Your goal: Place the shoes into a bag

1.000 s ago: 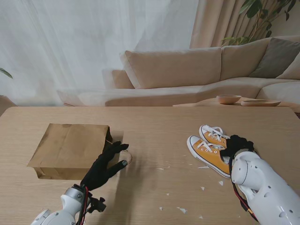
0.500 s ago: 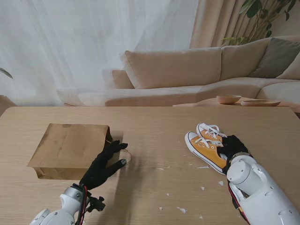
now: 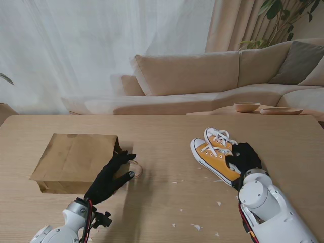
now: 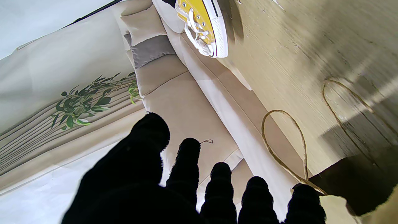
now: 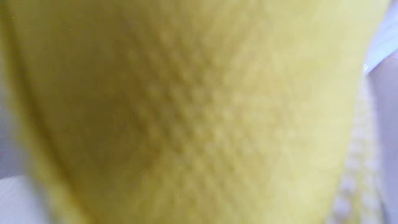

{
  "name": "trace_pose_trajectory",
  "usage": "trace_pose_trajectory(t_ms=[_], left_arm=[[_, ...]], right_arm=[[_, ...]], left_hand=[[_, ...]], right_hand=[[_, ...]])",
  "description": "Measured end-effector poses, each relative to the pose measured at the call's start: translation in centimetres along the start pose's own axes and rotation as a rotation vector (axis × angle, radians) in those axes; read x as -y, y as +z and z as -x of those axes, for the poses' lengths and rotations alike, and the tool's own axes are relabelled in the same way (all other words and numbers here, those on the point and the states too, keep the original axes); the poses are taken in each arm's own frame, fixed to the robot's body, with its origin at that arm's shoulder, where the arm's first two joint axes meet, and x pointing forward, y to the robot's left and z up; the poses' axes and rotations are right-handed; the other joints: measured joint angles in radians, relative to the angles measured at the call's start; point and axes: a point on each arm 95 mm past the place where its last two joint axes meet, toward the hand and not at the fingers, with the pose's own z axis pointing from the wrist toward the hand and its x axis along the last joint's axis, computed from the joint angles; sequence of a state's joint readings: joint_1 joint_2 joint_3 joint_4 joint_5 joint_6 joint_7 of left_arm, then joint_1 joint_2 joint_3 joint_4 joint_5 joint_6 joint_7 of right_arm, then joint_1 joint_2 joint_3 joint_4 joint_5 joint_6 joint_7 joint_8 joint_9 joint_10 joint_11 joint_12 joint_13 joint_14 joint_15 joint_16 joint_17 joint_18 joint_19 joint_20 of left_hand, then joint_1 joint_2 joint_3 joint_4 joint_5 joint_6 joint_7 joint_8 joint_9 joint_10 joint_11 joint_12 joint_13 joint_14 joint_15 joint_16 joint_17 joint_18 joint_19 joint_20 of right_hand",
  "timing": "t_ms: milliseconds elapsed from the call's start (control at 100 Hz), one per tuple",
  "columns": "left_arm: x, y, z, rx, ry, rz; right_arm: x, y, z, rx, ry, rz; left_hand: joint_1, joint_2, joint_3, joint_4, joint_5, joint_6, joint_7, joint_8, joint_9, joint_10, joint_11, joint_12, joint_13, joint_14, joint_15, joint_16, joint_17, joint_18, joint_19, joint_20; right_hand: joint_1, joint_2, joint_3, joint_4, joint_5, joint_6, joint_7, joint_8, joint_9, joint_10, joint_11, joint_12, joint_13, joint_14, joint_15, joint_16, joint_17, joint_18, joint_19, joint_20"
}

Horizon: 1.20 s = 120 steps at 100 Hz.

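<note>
A pair of yellow canvas shoes with white laces and white rubber toes (image 3: 215, 154) is seen held side by side just above the pale wooden desk (image 3: 172, 136), on the right side, with the toes pointed to the left and away from the robot. The heel end of the pair is covered by the right hand in its black glove (image 3: 244, 158). The hand is holding the shoes, but how tightly its fingers are closed cannot be told, because the heels are hidden under it. In the right wrist view only blurred yellow cloth (image 5: 186, 118) is shown (the camera is pressed very close to a shoe).

A flat brown paper bag (image 3: 76, 161) is laid on its side on the left part of the desk, well apart from the shoes, with its open end turned toward them. Its thin loop handles (image 4: 284, 146) are seen at that end. The left hand, also gloved in black (image 3: 109, 178), is held at the mouth of the bag with its fingers (image 4: 186, 168) spread apart, and nothing is gripped by them. Small white scraps (image 3: 196, 226) are scattered on the desk nearer to the robot.
</note>
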<state>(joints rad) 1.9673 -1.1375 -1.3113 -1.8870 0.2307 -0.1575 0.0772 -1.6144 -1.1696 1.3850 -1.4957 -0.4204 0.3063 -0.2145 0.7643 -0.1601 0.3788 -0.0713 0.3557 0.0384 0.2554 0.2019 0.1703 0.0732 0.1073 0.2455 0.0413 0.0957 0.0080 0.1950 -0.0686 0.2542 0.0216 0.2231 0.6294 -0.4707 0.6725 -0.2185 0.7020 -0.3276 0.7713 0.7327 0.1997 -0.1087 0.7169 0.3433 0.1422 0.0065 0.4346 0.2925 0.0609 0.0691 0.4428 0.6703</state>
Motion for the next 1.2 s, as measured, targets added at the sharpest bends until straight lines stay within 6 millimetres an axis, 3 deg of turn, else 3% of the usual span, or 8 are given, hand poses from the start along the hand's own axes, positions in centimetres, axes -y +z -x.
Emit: trace_pose_trajectory(t_ms=[250, 540, 700, 930, 1200], left_arm=[[0.4, 0.0, 0.2, 0.001, 0.021, 0.000], [1.4, 0.8, 0.0, -0.001, 0.135, 0.030], [2.6, 2.0, -0.3, 0.021, 0.226, 0.059], [4.5, 3.9, -1.5, 0.027, 0.402, 0.134], [6.2, 6.8, -3.0, 0.065, 0.666, 0.222]], right_arm=[[0.2, -1.2, -2.3, -0.093, 0.031, 0.045], [2.0, -2.6, -5.1, -0.180, 0.107, 0.074], [3.1, -3.3, -6.4, -0.207, 0.145, 0.064], [4.5, -4.1, -7.4, -0.234, 0.167, 0.048], [5.2, -4.7, -8.2, -0.262, 0.208, 0.067]], left_hand=[[0.017, -0.026, 0.009, 0.000, 0.001, 0.002, 0.000, 0.001, 0.000, 0.000, 0.021, 0.013, 0.000, 0.000, 0.000, 0.000, 0.000, 0.000, 0.000, 0.000], [0.018, -0.072, 0.080, 0.000, 0.014, 0.024, 0.022, 0.022, 0.007, 0.003, 0.058, 0.039, 0.000, 0.000, 0.008, 0.053, 0.000, 0.000, 0.000, 0.014], [0.018, -0.095, 0.112, 0.000, 0.026, 0.043, 0.042, 0.035, 0.007, 0.013, 0.083, 0.061, 0.000, 0.002, 0.015, 0.089, 0.000, 0.000, 0.014, 0.052], [0.016, -0.142, 0.201, 0.000, 0.064, 0.066, 0.049, 0.069, 0.018, 0.025, 0.135, 0.097, 0.000, 0.015, 0.048, 0.201, -0.004, 0.000, 0.063, 0.160], [-0.003, -0.170, 0.237, 0.000, 0.064, 0.069, 0.070, 0.102, 0.018, 0.026, 0.144, 0.107, 0.000, 0.015, 0.048, 0.212, -0.007, 0.000, 0.065, 0.197]], right_hand=[[0.000, 0.000, 0.000, 0.000, 0.000, 0.001, 0.000, 0.016, 0.000, 0.000, 0.001, 0.002, 0.000, 0.000, 0.001, 0.000, 0.000, 0.000, 0.000, 0.000], [0.012, 0.000, -0.010, 0.000, 0.000, 0.003, -0.005, 0.045, 0.000, 0.000, 0.013, 0.008, 0.000, 0.000, 0.019, 0.008, 0.000, 0.000, 0.000, 0.000], [0.027, 0.000, -0.018, 0.000, 0.000, 0.011, -0.005, 0.049, 0.000, 0.000, 0.013, 0.008, 0.000, 0.000, 0.023, 0.008, 0.000, 0.000, 0.000, 0.000], [0.036, 0.000, -0.020, 0.000, 0.001, 0.020, -0.005, 0.060, 0.000, 0.000, 0.013, 0.008, 0.000, 0.000, 0.009, 0.008, 0.000, 0.001, 0.000, 0.000], [0.037, 0.000, -0.020, 0.000, 0.001, 0.022, -0.005, 0.063, 0.000, 0.000, 0.013, 0.008, 0.000, 0.000, 0.008, 0.008, 0.000, 0.002, 0.000, 0.000]])
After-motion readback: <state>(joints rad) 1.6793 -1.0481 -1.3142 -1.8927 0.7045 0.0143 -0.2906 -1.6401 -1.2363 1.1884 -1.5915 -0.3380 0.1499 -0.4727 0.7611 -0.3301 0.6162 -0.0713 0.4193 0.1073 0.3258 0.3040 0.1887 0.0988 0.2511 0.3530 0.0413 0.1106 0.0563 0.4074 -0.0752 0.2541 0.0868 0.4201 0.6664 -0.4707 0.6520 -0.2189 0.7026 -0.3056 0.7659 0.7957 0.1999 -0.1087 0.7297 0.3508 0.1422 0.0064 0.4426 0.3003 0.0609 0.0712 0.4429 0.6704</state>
